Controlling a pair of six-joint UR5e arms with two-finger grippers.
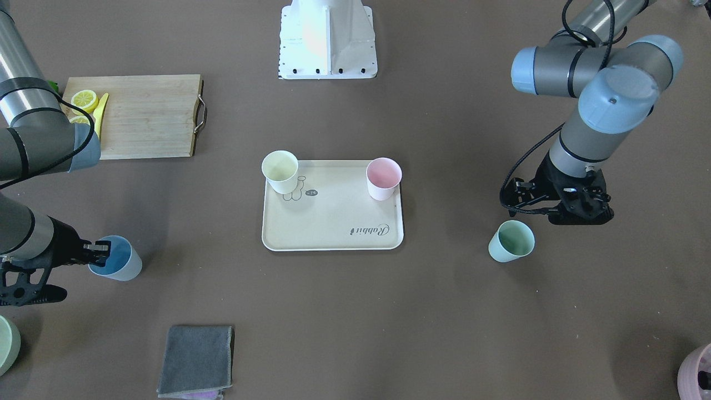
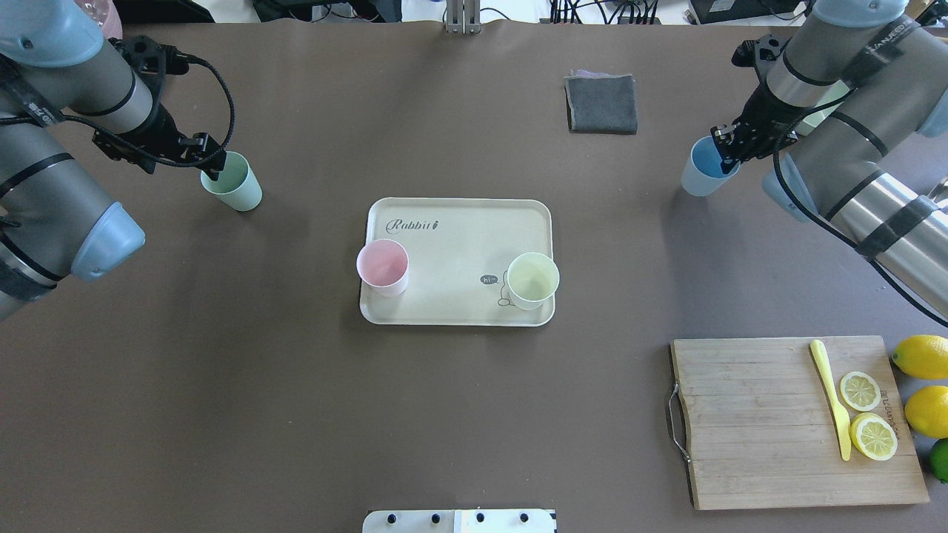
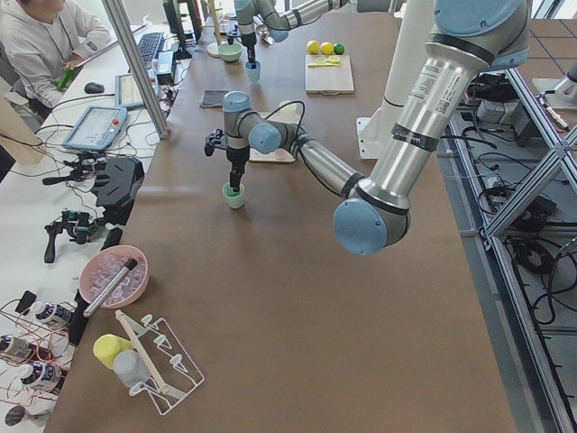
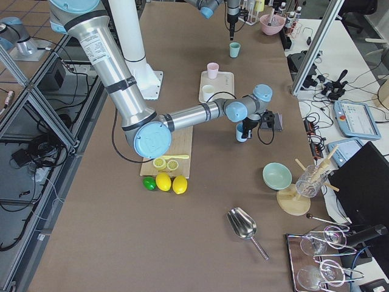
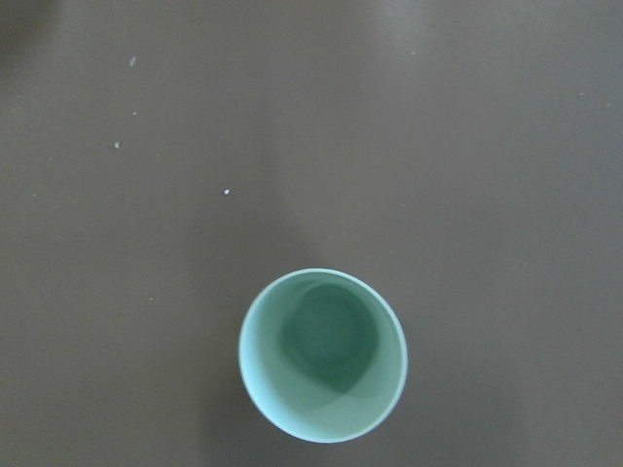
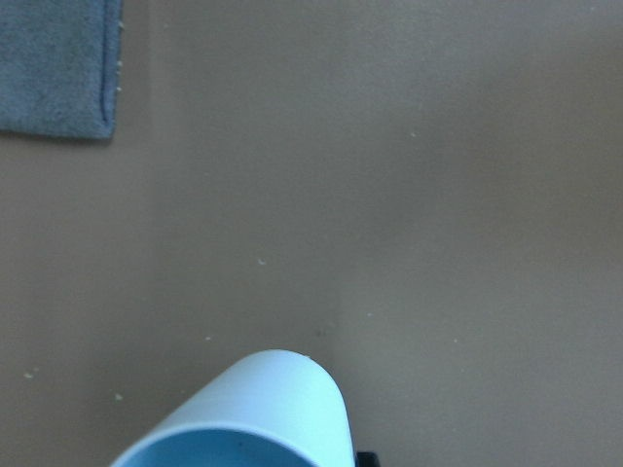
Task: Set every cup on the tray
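Observation:
The beige tray [image 2: 459, 244] [image 1: 333, 222] lies mid-table. The pale yellow cup [image 2: 532, 280] [image 1: 280, 171] and the pink cup [image 2: 383, 267] [image 1: 383, 178] stand upright on it at opposite ends. The mint green cup [image 2: 233, 181] [image 1: 511, 240] stands upright on the table to the robot's left. My left gripper [image 2: 211, 164] [image 1: 577, 216] hovers just above its rim and looks open; the left wrist view looks straight down into this cup [image 5: 323, 355]. The light blue cup [image 2: 703, 170] [image 1: 116, 258] is off the tray on the right. My right gripper [image 2: 724, 144] [image 1: 101, 249] is shut on its rim.
A wooden cutting board [image 2: 755, 414] with lemon slices and a yellow knife lies near right, with whole lemons [image 2: 922, 355] beside it. A folded grey cloth [image 2: 601, 104] lies far centre-right. A sage-green vessel [image 1: 5, 344] and a mauve pot [image 1: 697, 372] stand at the far corners.

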